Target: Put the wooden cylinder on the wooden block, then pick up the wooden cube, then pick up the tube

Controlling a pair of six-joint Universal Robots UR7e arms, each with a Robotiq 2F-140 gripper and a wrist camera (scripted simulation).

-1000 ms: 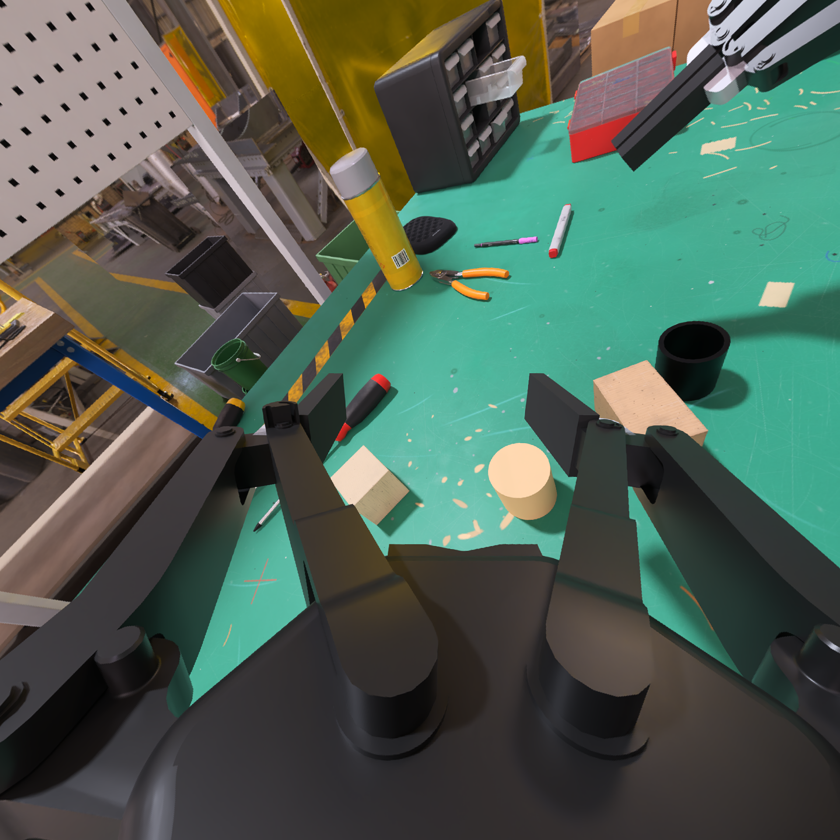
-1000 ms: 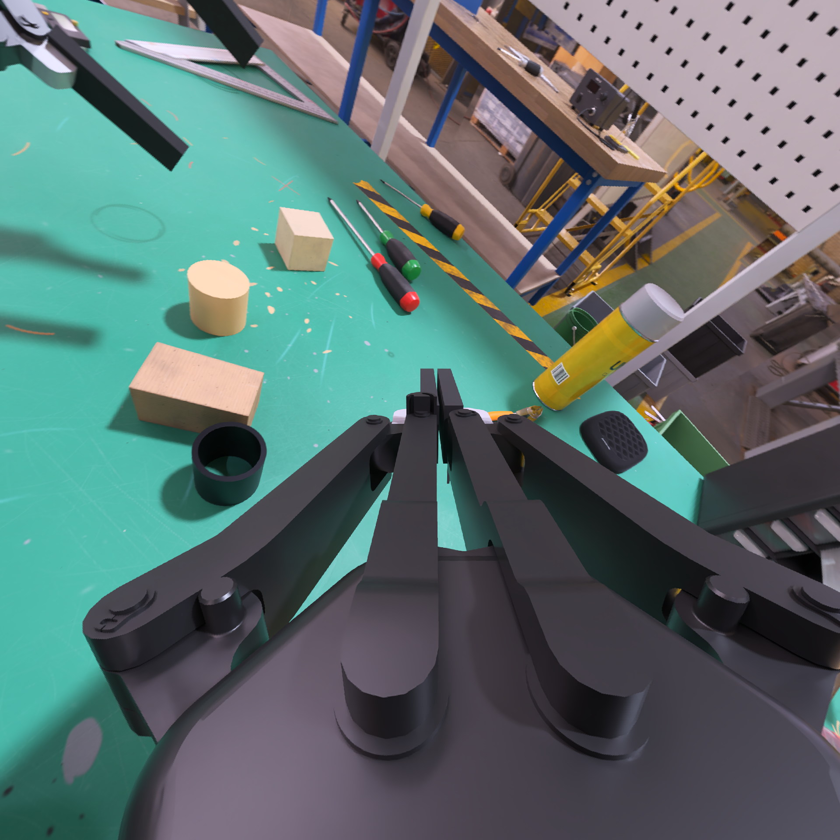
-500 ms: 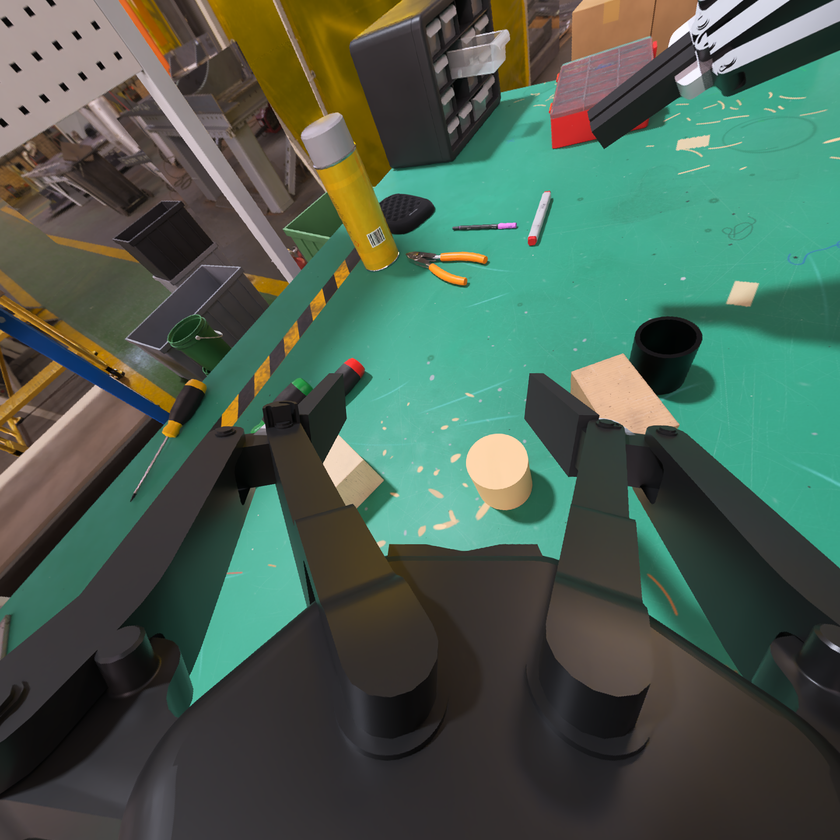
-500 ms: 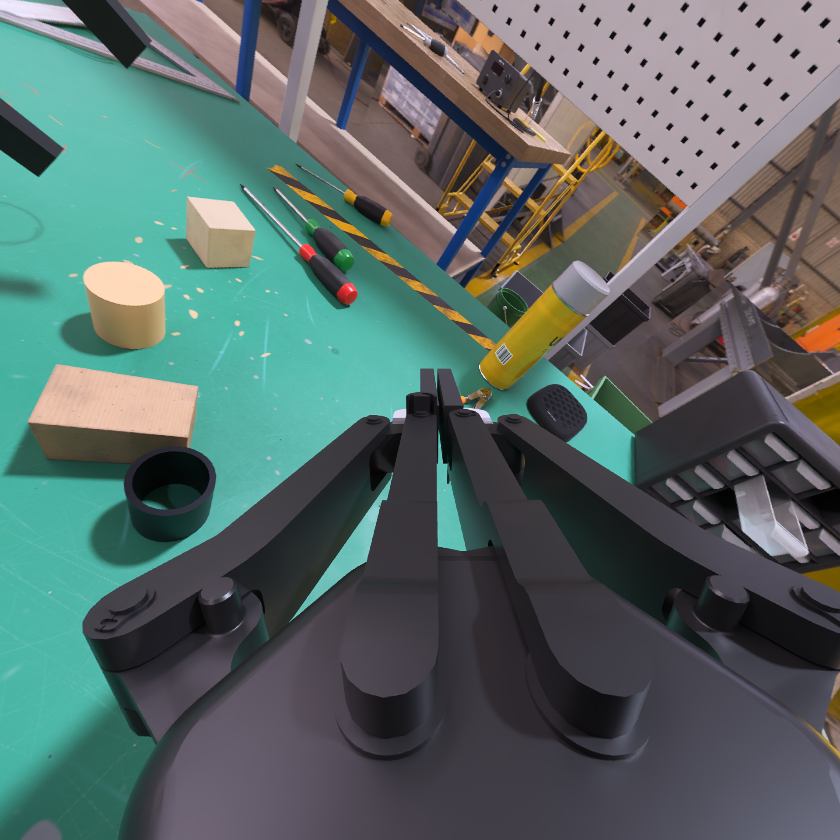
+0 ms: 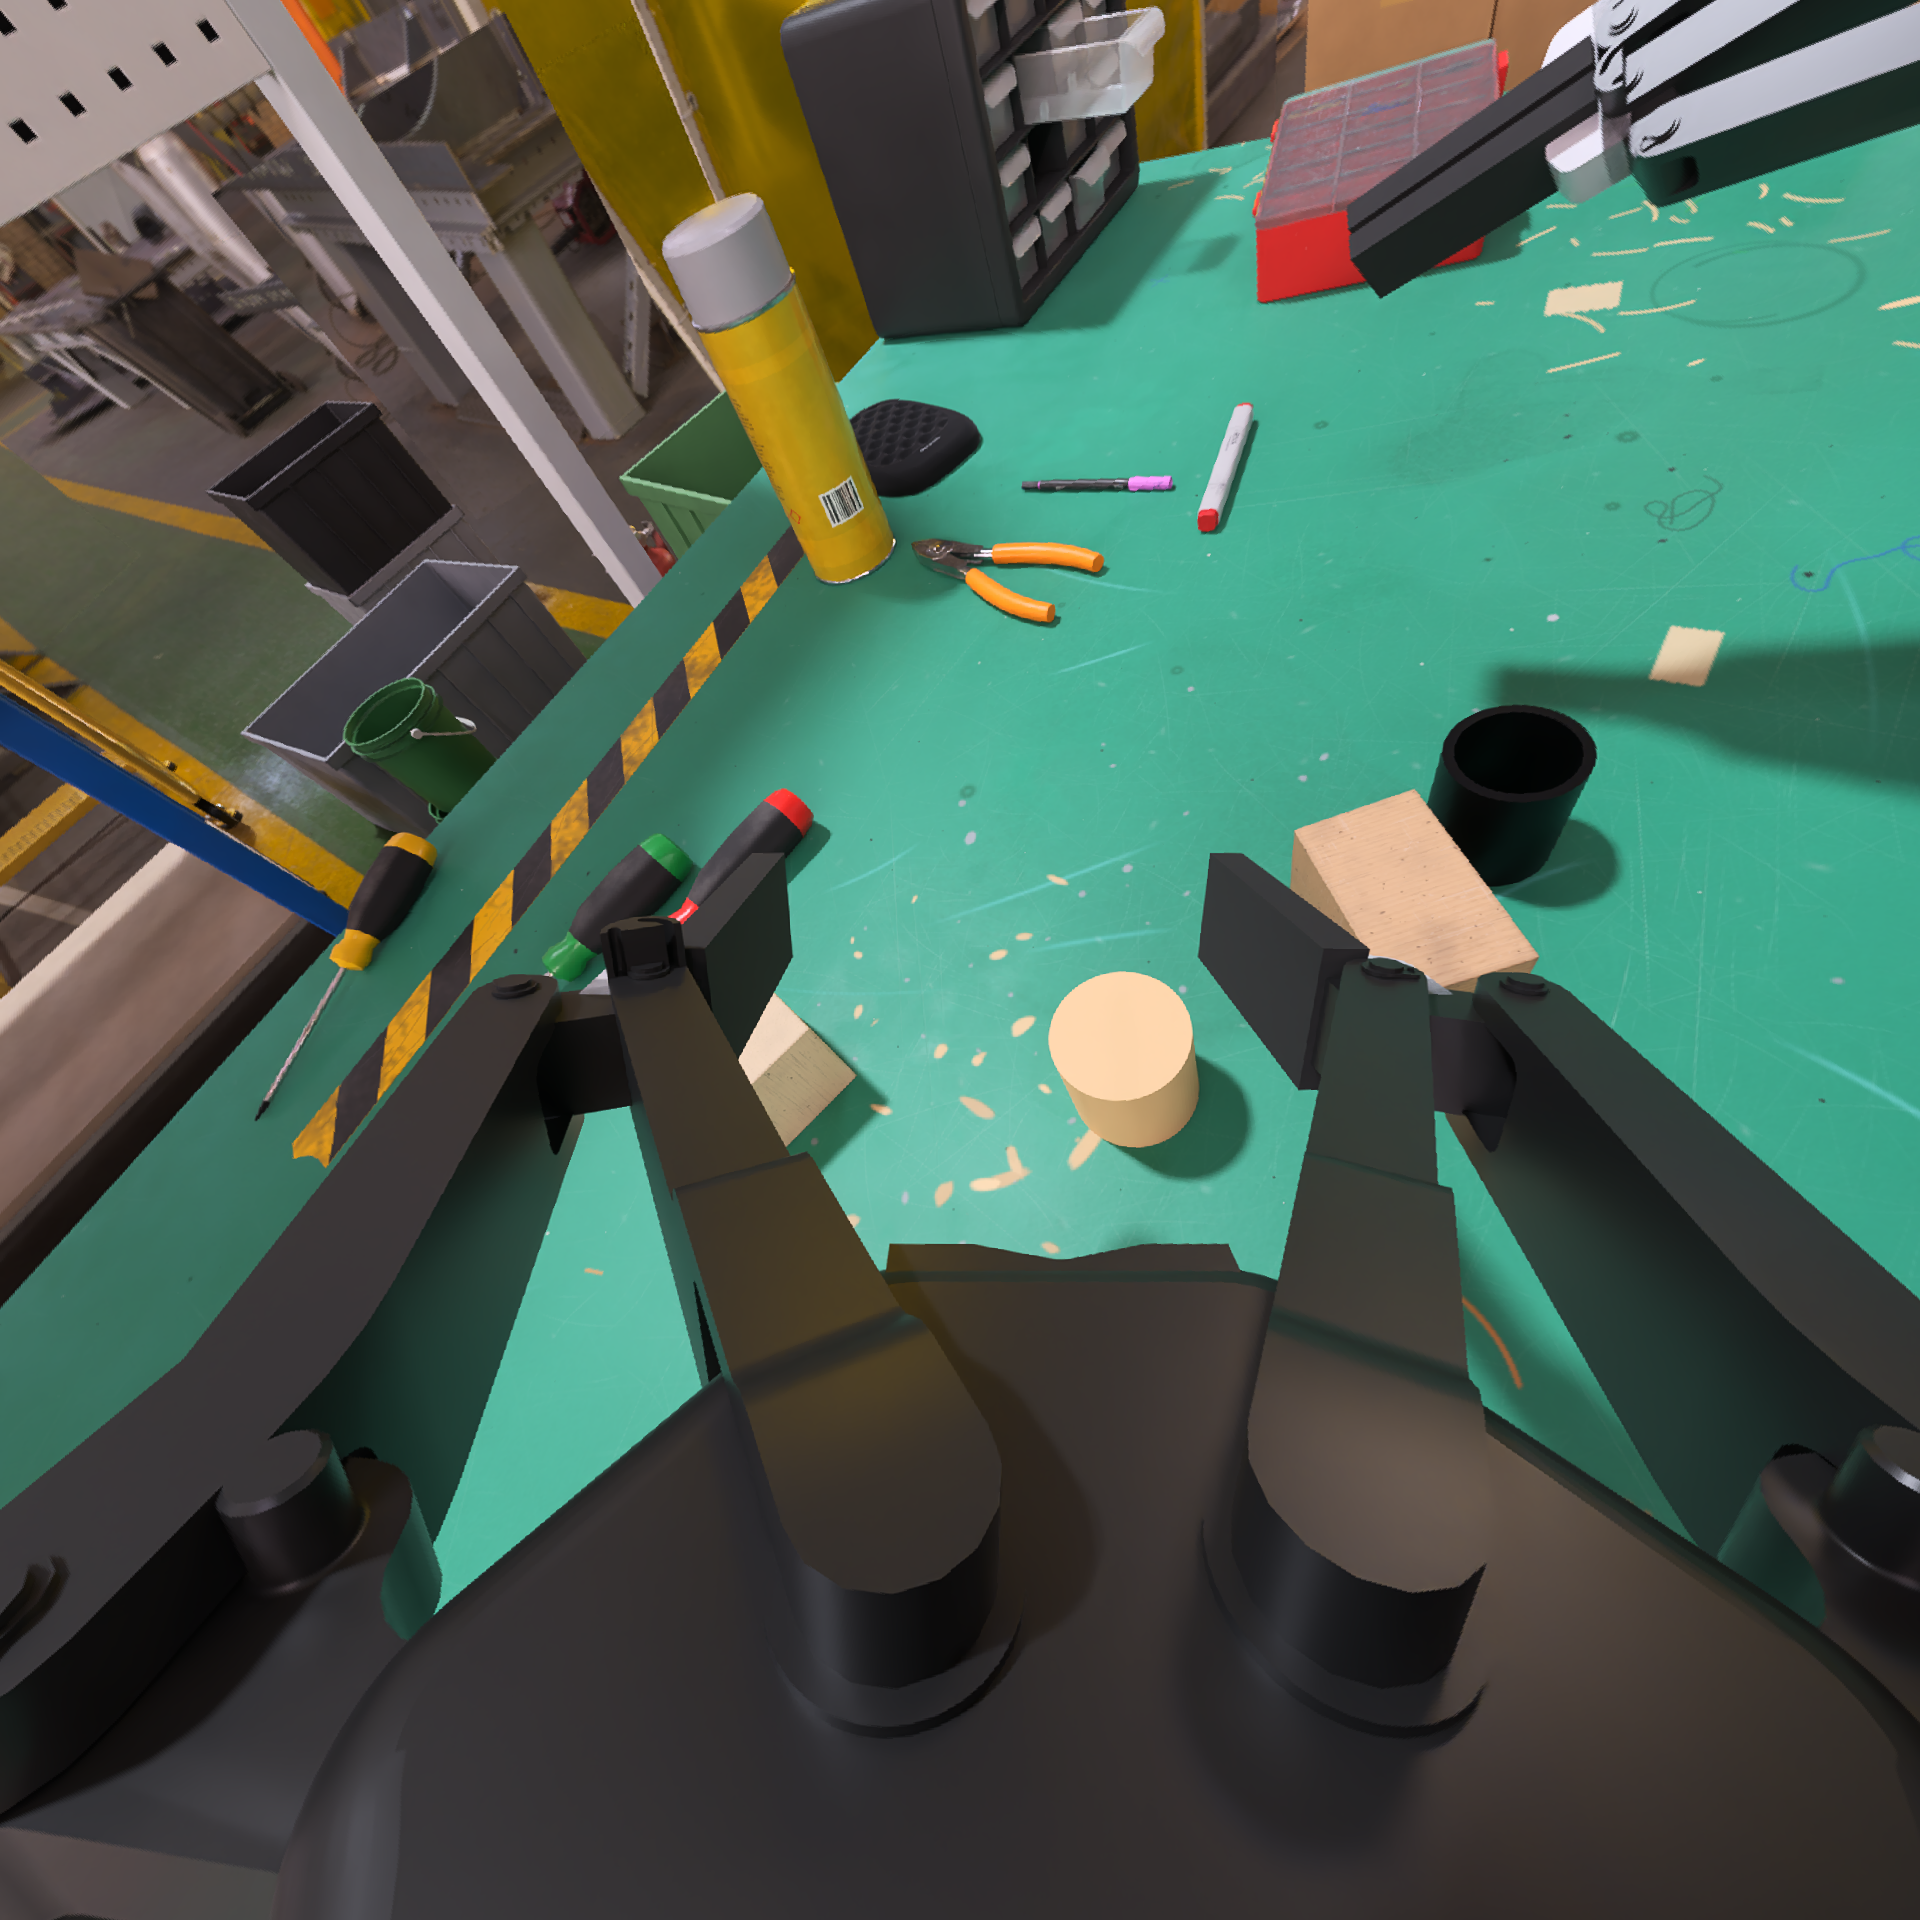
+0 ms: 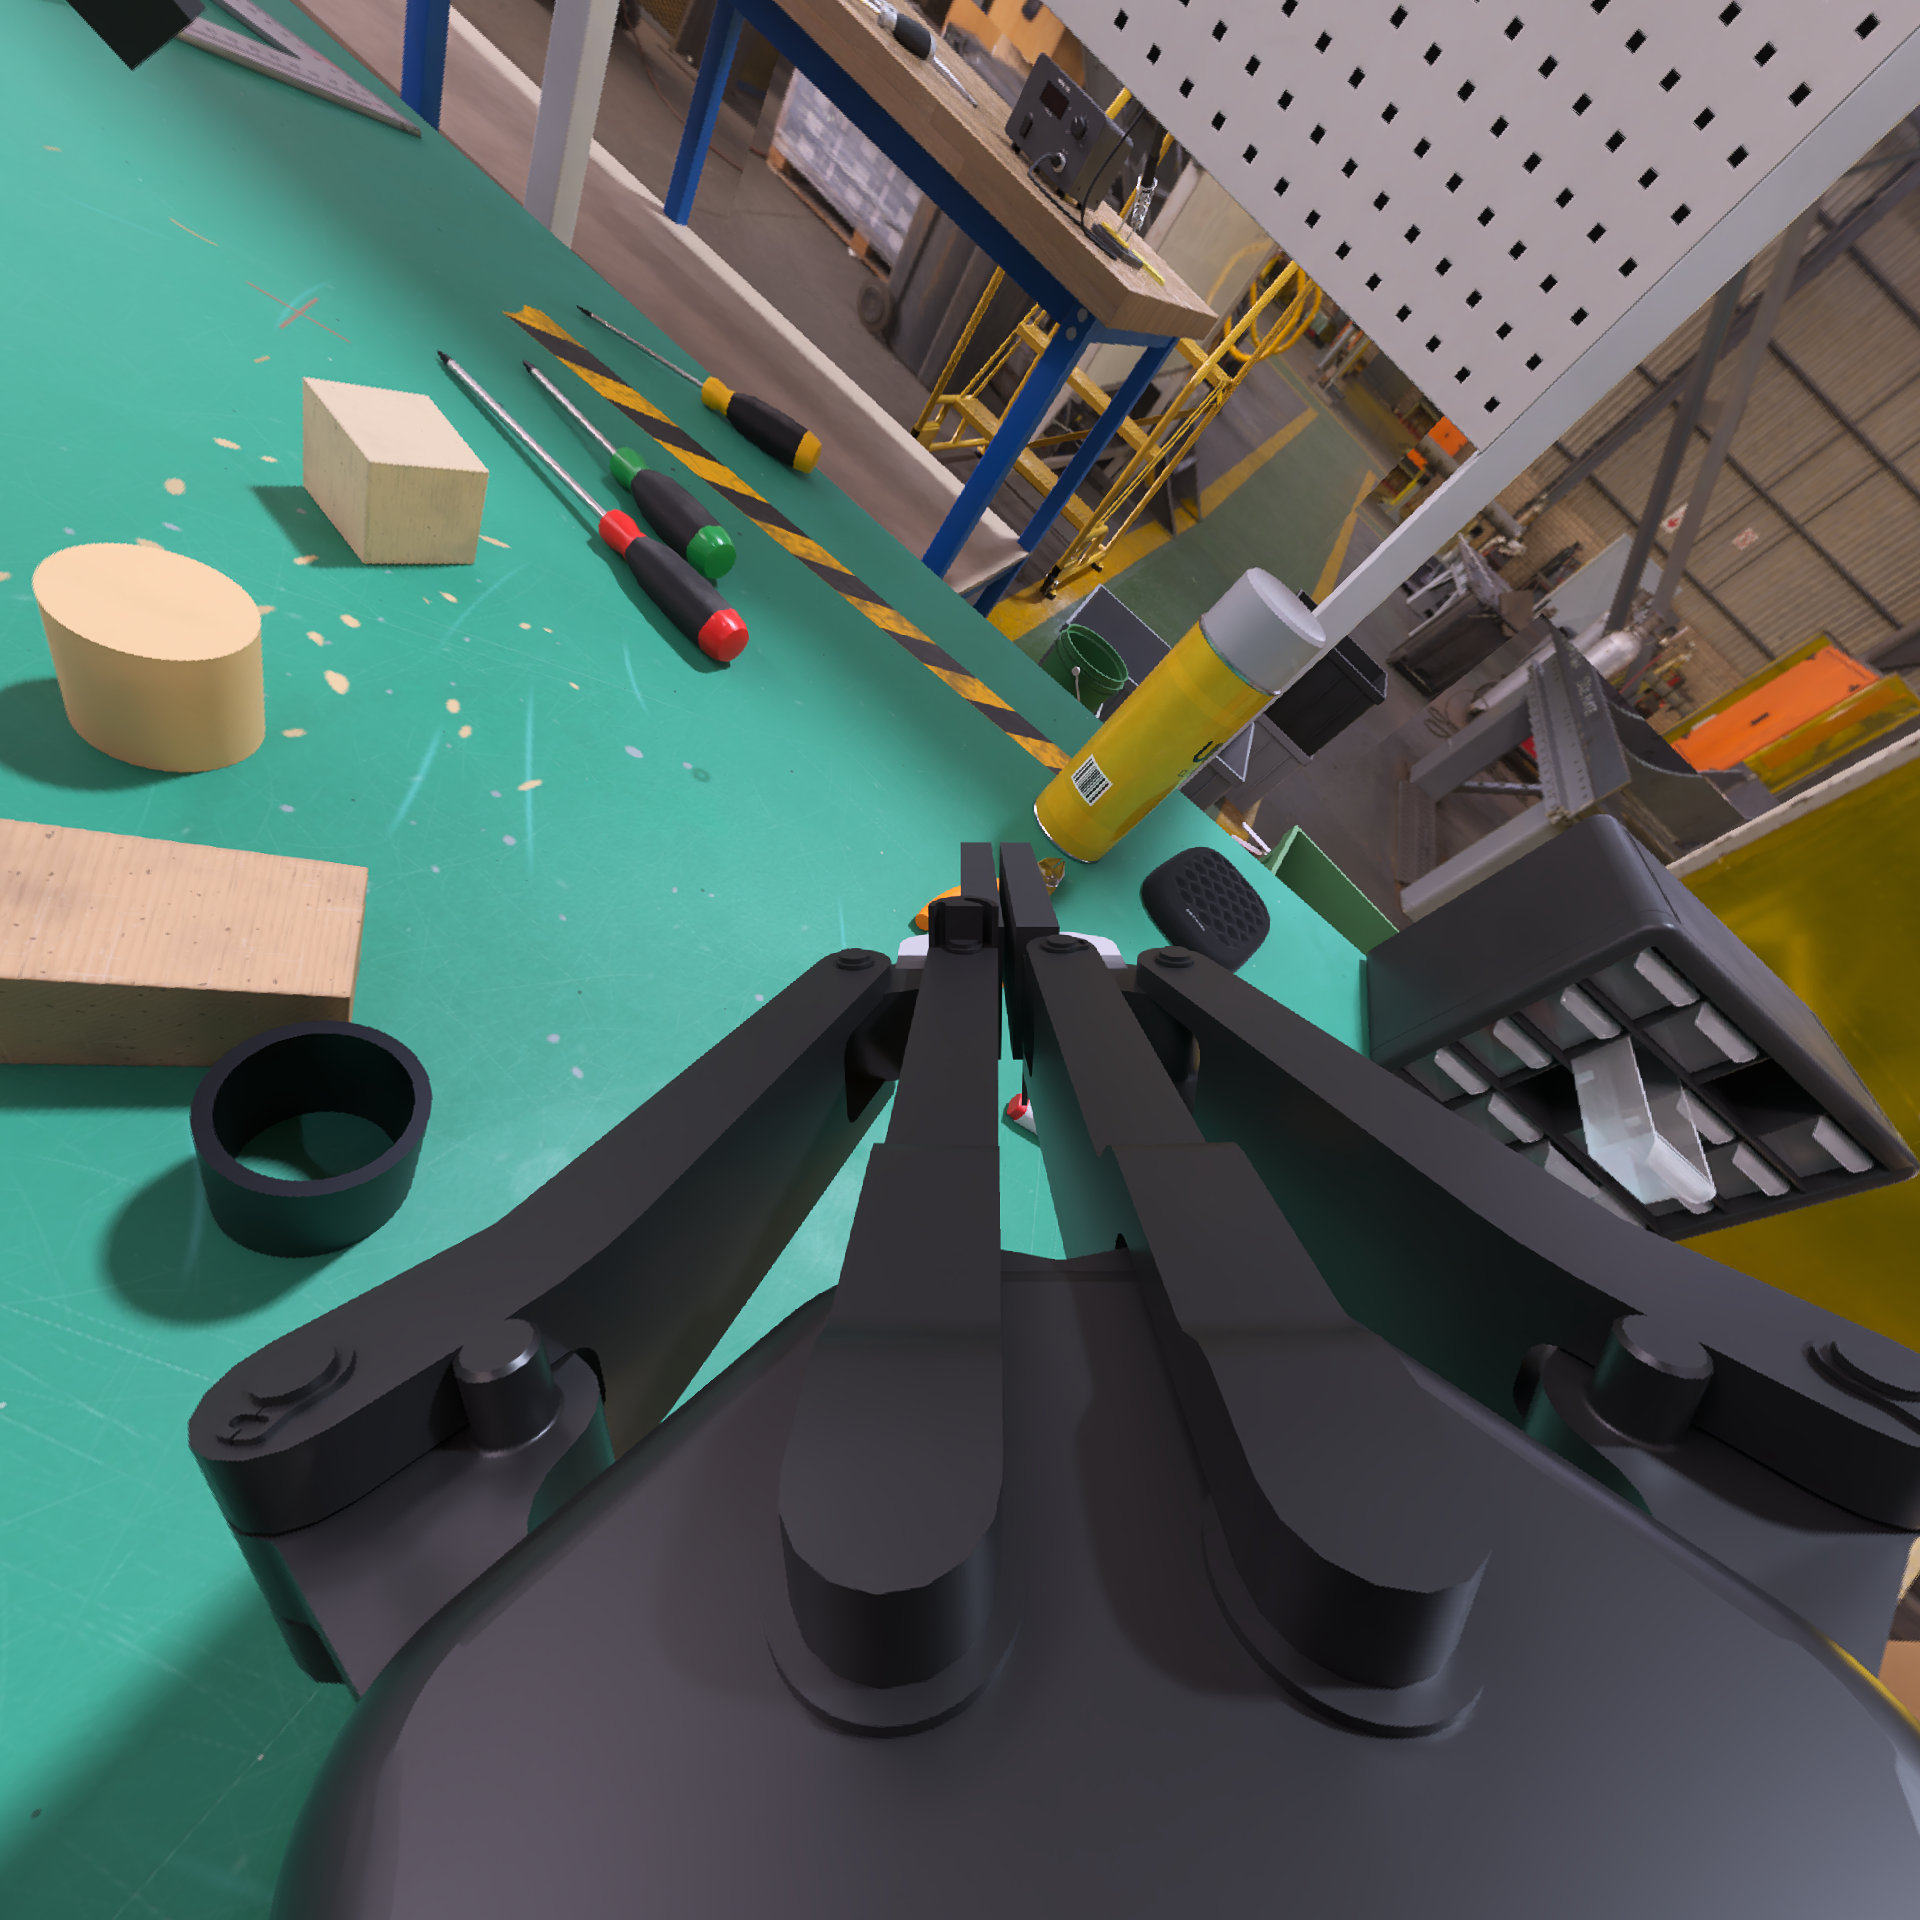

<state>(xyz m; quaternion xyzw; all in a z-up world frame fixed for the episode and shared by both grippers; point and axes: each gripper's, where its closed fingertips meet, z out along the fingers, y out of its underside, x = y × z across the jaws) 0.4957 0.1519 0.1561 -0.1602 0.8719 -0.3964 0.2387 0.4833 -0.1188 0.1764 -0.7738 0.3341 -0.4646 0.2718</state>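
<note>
**Obs 1:** Since the earlier frames the left gripper (image 5: 992,971) is drifting in over the bench; the wooden cylinder (image 5: 1122,1055) is now sitting closer to the middle of the gap between the fingers, where before it was lying lower and further right. The right wrist view is sliding too: the wooden block (image 6: 171,940) is running off its left edge.

**Obs 2:** Left jaws?

**Obs 1:** Spread wide, nothing between them. The cylinder is standing upright on its flat end, long axis vertical, ahead of and below the fingertips, slightly toward the right finger. Not touching either pad.

**Obs 2:** And the right gripper (image 6: 997,883)?

**Obs 1:** Fingers pressed together, holding nothing. It is pointing toward the yellow spray can (image 6: 1164,717), away from the parts. The left arm looks nearer to the cylinder, so the first step is probably falling to it.

**Obs 2:** Where is it going?

**Obs 1:** To the block, lying flat just beyond the right finger in the left view, broad face up. The black tube (image 5: 1512,784) is standing open end up beside its long side, near the far corner. The wooden cube (image 5: 795,1065) is near the left finger, partly hidden behind it.

**Obs 2:** Surface and room?

**Obs 1:** Green mat (image 5: 1351,623), scratched, flecked with wood chips. Three screwdrivers (image 6: 675,582) are lying along the striped edge past the cube; pliers (image 5: 1013,577) further off. Clearance around the cylinder looks adequate on both sides.
</note>
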